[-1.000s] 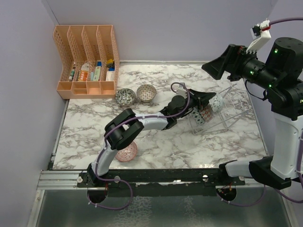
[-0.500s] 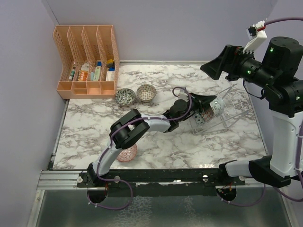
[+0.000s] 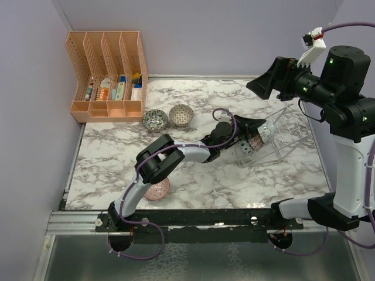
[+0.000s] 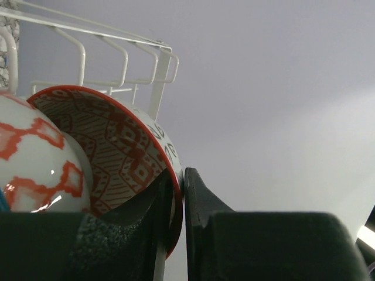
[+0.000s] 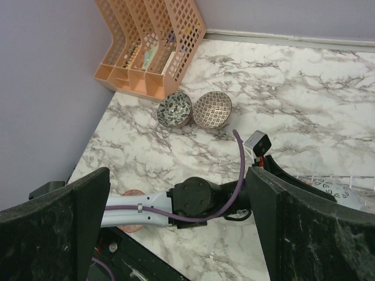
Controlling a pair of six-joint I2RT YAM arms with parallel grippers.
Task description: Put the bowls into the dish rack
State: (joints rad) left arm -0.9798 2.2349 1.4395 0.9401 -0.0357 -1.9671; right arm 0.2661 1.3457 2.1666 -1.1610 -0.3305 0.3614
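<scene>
Upper left of the surface (image 3: 193, 175): peach organizer (image 3: 108, 73). Just right of it, grey-green bowl (image 3: 154, 120) and beige bowl (image 3: 181, 115) side by side. Pink bowl (image 3: 158, 189) lower left, partly under the left arm. Dish rack (image 3: 287, 137) tilted at centre right, bowls inside. Left claw (image 4: 183, 181) narrow, pinching red bowl (image 4: 123, 152) by its rim at the rack. Right claw (image 5: 179, 175) wide, empty, raised upper right.

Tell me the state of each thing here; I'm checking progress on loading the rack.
Red bowl: on edge in the dish rack.
Left end effector: shut on the red bowl's rim.
Right end effector: open, empty, raised.
Grey-green bowl: upright on the table, outside the rack.
Beige bowl: upright beside it.
Pink bowl: on the table, partly under the left arm.
Organizer: upright, stocked.
</scene>
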